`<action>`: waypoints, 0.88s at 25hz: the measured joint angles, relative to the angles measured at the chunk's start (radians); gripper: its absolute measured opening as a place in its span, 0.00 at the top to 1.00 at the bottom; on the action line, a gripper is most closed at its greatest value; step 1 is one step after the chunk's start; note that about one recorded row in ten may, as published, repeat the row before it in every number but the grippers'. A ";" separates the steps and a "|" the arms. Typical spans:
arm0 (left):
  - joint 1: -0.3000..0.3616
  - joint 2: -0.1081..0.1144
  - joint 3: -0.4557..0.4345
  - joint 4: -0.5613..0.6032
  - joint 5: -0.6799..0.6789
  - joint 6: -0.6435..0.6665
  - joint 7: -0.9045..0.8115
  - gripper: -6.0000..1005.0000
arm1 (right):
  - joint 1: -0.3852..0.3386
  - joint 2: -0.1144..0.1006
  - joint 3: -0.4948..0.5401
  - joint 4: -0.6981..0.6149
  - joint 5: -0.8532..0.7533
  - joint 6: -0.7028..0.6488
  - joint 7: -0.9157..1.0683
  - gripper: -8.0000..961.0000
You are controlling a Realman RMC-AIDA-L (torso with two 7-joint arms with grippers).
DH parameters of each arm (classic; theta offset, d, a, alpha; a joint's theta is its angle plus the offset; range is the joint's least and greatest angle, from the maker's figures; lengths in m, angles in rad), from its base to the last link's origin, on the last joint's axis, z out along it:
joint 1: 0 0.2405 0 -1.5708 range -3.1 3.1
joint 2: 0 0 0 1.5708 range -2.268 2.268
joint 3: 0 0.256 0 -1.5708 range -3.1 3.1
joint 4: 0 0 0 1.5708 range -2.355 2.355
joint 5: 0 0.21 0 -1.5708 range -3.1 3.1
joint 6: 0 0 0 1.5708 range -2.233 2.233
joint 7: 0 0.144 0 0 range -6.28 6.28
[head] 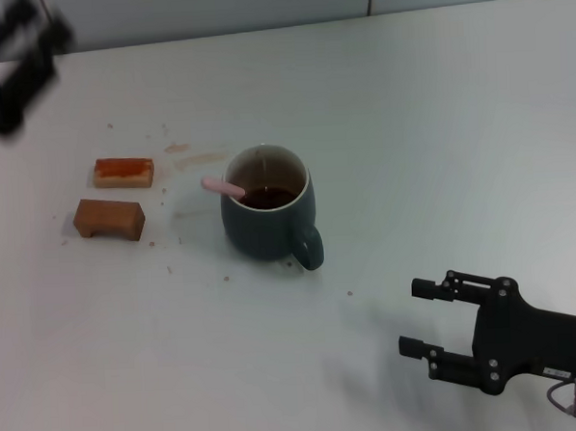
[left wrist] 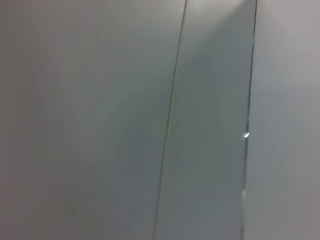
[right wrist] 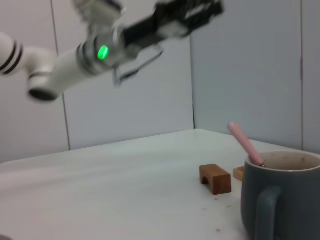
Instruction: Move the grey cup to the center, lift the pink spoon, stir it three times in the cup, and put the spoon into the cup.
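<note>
The pink spoon [head: 225, 188] leaned in the grey cup [head: 267, 221], handle toward upper left; my left gripper [head: 14, 56] there, grip state unclear; my right gripper [head: 430, 316] gaped, lower right.

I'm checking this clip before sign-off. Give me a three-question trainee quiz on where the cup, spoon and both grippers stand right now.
1. True or false: the pink spoon lies flat on the table.
2. Which way does the handle of the grey cup point in the head view? A) toward the two brown blocks B) toward the near edge, on the robot's right C) toward the far wall
3. Fill in: the right gripper sits low near the table with its fingers ____, while the left gripper is raised at the far left.

Key: 1 false, since it stands in the cup, leaning on the rim; 2 B; 3 open.
</note>
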 joint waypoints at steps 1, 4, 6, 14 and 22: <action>0.012 0.000 0.001 -0.049 -0.001 0.012 0.073 0.47 | -0.001 0.000 0.000 0.000 0.006 0.000 -0.001 0.30; 0.056 0.002 0.011 -0.236 0.032 0.047 0.349 0.47 | -0.002 0.000 0.000 -0.001 0.006 0.000 -0.002 0.30; 0.069 0.003 0.012 -0.269 0.045 0.047 0.398 0.47 | -0.002 0.000 0.000 -0.001 0.006 0.000 -0.002 0.30; 0.143 0.002 0.032 -0.402 0.129 0.023 0.603 0.26 | -0.003 0.000 0.000 -0.001 0.006 0.007 -0.006 0.30; 0.134 -0.001 0.047 -0.482 0.164 -0.060 0.671 0.14 | -0.010 0.002 0.000 -0.008 0.006 0.007 -0.017 0.30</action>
